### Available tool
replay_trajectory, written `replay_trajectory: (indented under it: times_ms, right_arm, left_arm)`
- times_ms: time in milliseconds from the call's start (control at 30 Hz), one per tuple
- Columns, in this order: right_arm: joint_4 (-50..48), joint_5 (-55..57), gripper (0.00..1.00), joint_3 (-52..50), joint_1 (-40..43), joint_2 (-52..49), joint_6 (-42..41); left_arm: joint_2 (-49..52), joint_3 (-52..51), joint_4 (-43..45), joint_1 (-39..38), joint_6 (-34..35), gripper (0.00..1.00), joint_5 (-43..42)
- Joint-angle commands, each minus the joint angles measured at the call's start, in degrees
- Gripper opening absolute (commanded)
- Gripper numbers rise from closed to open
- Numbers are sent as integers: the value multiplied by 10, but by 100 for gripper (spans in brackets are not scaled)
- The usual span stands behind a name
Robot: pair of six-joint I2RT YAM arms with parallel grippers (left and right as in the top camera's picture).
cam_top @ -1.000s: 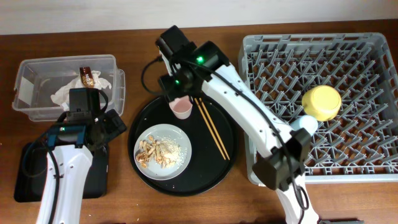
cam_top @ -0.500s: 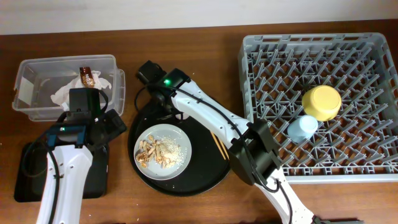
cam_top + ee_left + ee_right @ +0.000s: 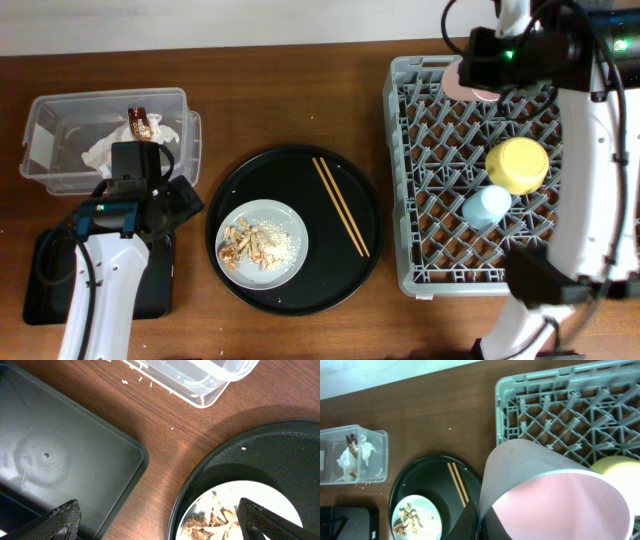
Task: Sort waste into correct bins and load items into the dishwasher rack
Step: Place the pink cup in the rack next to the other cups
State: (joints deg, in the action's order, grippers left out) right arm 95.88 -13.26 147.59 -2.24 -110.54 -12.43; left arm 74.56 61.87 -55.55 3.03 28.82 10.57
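Found the shallow black tray (image 3: pixel 48 290) nearest, at 8 o'clock on the table. Saw the left gripper (image 3: pixel 159 519) spread wide and holding nothing, above the wood between that tray's corner and the round black tray (image 3: pixel 300 175). Noted the greyish-white plate (image 3: pixel 262 208) at 7 o'clock on the round tray, carrying the food scraps (image 3: pixel 250 246), with the chopsticks (image 3: pixel 340 206) lying at 2 o'clock of it. Spotted the light-blue cup (image 3: pixel 486 205) in the dishwasher rack (image 3: pixel 400 200) at 3 o'clock, just beside the yellow bowl (image 3: pixel 517 164) at its 1 o'clock. Located the clear tub (image 3: pixel 45 110) at 10 o'clock, holding the napkin (image 3: pixel 112 148) and the foil wrapper (image 3: pixel 140 122). Farthest, saw the right gripper (image 3: pixel 480 70) clamped on the pale-pink cup (image 3: pixel 555 505), over the rack's 11 o'clock corner; could not tell contact with the pegs.
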Motion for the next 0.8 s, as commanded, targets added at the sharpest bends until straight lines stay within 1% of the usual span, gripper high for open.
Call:
replay_trajectory:
  times_ms: [0,33,67,100,133,167,200,267,333,433,533,567,600,633,667,733,767]
  right_arm:
    - [14,-23,4,-203,115,100,72]
    - [15,-104,4,-260,184,109,144]
    - [14,-253,4,-327,283,106,260]
    - [14,-339,4,-376,346,103,329]
    - [14,-379,4,-406,381,98,361]
    - [14,-451,4,-475,434,92,437]
    - [7,-487,4,-525,462,86,472]
    - [-45,-549,4,-613,501,68,487]
    - [-90,-582,4,-664,515,25,487]
    - [-92,-616,4,-668,515,-38,497]
    - [-92,-609,4,-670,519,-60,495]
    - [-92,-611,11,-670,530,-60,495]
    - [-94,-609,28,-670,542,-60,495]
    - [-98,-595,41,-670,560,-60,495]
    - [-100,-584,52,-670,574,-60,495]
    - [-96,-572,51,-670,602,-60,494]
    - [-96,-565,47,-670,614,-60,480]
  left_arm:
    - [-2,2,2,1,7,99,7]
    - [-2,2,2,1,7,99,7]
    - [-2,2,2,1,7,99,7]
    - [-2,2,2,1,7,99,7]
    - [-2,2,2,1,7,99,7]
    - [-2,2,2,1,7,99,7]
    - [-2,2,2,1,7,99,7]
    - [-2,2,2,1,7,99,7]
    - [-2,2,2,1,7,99,7]
    - [-2,2,2,1,7,99,7]
    - [-2,2,2,1,7,99,7]
    - [-2,2,2,1,7,99,7]
    - [-2,2,2,1,7,99,7]
    - [-2,2,2,1,7,99,7]
    - [-2,2,2,1,7,100,7]
    - [-2,2,2,1,7,99,7]
    - [-2,2,2,1,7,99,7]
